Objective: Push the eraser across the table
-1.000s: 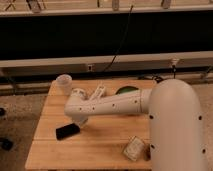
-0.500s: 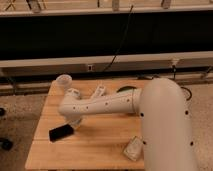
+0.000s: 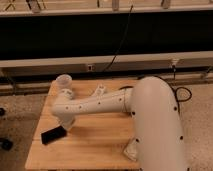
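The eraser is a small flat black block lying near the left edge of the light wooden table. My white arm reaches in from the right and bends down at the left. The gripper is low over the tabletop, right next to the eraser's right end and seemingly touching it. Part of the gripper is hidden by the wrist.
A clear plastic cup stands at the table's back left corner. A small white object lies at the back middle. A white packet lies near the front right, partly behind my arm. The table's left edge is just beyond the eraser.
The arm has swung left, and the eraser has slid left across the table, ending close to the left edge.
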Available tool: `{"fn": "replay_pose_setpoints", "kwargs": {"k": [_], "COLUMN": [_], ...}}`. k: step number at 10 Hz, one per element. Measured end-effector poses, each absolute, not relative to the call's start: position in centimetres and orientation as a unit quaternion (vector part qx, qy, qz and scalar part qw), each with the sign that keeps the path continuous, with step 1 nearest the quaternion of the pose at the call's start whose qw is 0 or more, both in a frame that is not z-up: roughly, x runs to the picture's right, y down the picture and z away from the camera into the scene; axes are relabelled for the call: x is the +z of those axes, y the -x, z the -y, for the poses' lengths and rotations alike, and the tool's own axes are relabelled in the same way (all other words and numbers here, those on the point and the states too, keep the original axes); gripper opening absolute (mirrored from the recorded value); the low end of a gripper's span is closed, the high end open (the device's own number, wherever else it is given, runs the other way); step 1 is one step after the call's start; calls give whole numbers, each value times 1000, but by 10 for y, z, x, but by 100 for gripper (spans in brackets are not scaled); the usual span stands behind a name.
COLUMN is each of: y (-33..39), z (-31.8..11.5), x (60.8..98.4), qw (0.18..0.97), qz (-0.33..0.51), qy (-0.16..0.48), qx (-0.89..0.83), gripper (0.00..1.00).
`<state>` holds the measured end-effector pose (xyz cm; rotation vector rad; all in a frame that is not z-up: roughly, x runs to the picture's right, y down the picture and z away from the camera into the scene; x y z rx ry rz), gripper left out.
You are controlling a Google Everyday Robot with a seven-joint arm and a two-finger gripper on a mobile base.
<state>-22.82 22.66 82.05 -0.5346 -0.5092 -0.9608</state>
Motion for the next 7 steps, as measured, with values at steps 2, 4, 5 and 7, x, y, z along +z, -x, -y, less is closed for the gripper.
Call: {"fn": "replay_pose_setpoints", "kwargs": {"k": [2,4,5,7], "y": [238,254,260,269], "z": [-228,-230,-231,-233], "x": [818,815,814,812], "qw": [814,803,799,792], "qz": [249,263,269,277], "qy": [249,246,245,242], "qx": [-462,-474,-479,-487], "gripper": [1,1,1,1]}}
